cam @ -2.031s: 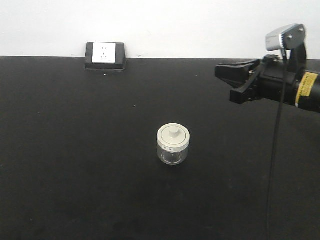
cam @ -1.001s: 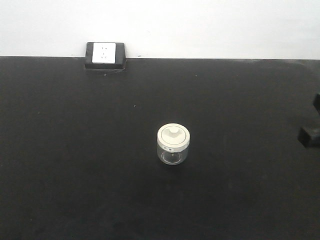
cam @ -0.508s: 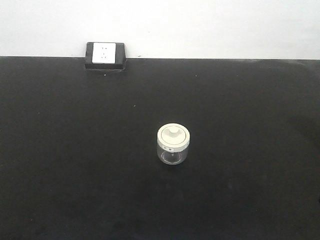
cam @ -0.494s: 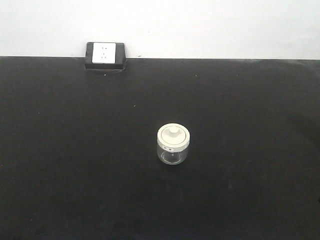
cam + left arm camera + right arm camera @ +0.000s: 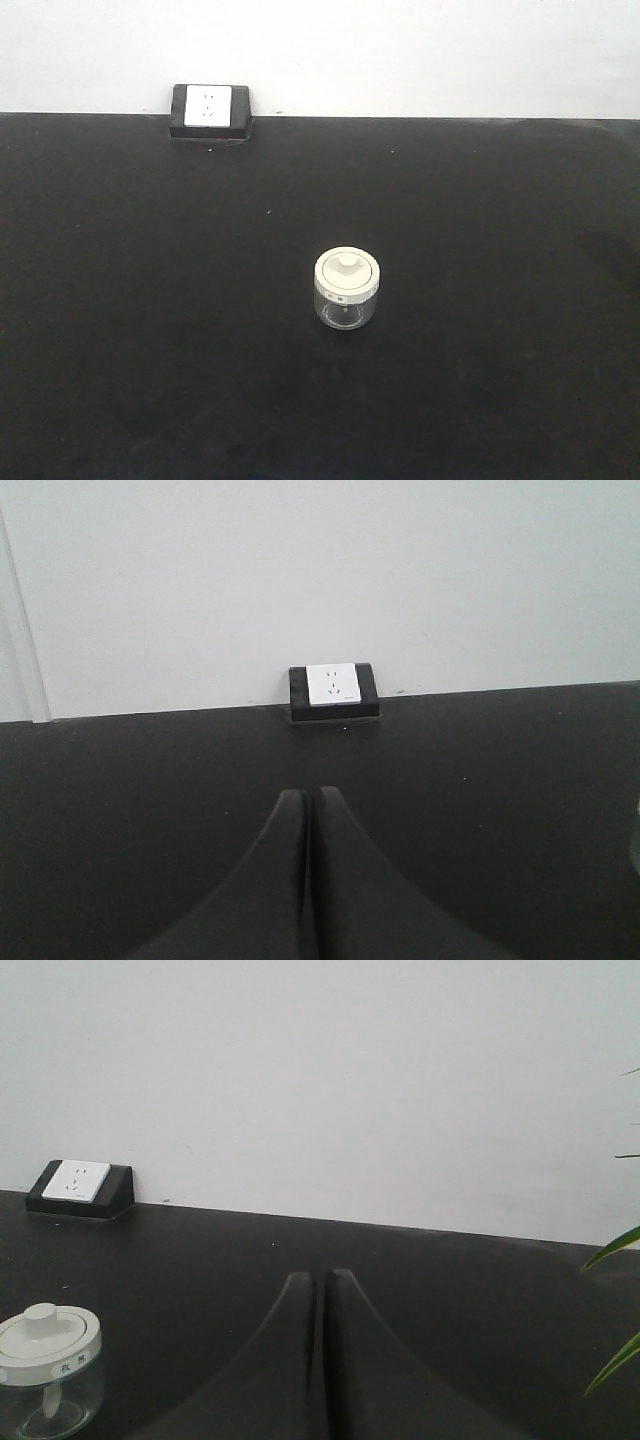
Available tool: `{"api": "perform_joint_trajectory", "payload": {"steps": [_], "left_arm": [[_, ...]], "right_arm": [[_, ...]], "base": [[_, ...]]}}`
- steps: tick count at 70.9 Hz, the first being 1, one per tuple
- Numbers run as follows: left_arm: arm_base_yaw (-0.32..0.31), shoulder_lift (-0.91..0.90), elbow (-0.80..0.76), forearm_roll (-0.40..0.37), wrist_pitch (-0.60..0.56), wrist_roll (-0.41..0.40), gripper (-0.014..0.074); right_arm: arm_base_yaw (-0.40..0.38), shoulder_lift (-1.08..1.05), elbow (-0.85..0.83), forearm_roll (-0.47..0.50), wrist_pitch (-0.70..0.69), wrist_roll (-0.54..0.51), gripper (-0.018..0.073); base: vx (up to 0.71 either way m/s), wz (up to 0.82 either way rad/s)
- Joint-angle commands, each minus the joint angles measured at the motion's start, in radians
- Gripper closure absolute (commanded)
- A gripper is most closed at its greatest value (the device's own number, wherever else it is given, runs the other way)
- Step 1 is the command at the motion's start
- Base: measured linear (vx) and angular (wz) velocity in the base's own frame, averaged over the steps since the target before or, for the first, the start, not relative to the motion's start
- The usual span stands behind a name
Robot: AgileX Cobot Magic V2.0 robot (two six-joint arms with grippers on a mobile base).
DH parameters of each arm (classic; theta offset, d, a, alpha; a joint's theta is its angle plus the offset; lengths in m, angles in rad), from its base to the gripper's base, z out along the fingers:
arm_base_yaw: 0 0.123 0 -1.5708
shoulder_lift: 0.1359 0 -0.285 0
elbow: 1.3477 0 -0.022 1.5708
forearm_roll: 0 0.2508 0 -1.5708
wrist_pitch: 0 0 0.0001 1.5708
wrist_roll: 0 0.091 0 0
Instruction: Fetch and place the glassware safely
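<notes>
Tabletop [image 5: 120, 300] in black carries my glass jar [image 5: 346, 290] upright at its middle, well apart from the socket box [image 5: 210, 110]. Left gripper [image 5: 308, 798] and right gripper [image 5: 322, 1280] sit clenched, empty. Glass looks light, slick, breakable; I'd clasp the body beneath the lid [image 5: 346, 272].

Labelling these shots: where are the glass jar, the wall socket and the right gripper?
Glass jar [image 5: 346, 290]: front view, on its cream lid's rim.
Wall socket [image 5: 209, 107]: front view, on its white faceplate.
Right gripper [image 5: 322, 1282]: right wrist view, between its closed fingertips.
</notes>
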Motion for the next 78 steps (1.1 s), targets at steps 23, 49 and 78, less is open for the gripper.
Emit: {"api": "perform_joint_trajectory", "payload": {"steps": [23, 49, 78], "left_arm": [[-0.007, 0.01, -0.027, -0.01, -0.072, -0.004, 0.0603], [-0.007, 0.01, -0.027, -0.01, -0.072, -0.004, 0.0603], [-0.007, -0.002, -0.027, -0.01, -0.065, -0.004, 0.0603]], "right_arm": [[-0.008, 0.007, -0.026, -0.004, -0.024, -0.01, 0.0559], [-0.008, 0.007, -0.026, -0.004, -0.024, -0.01, 0.0559], [-0.008, 0.007, -0.026, -0.004, -0.023, -0.01, 0.056]], "base": [[0.0, 0.0], [0.0, 0.0], [0.0, 0.0]]}}
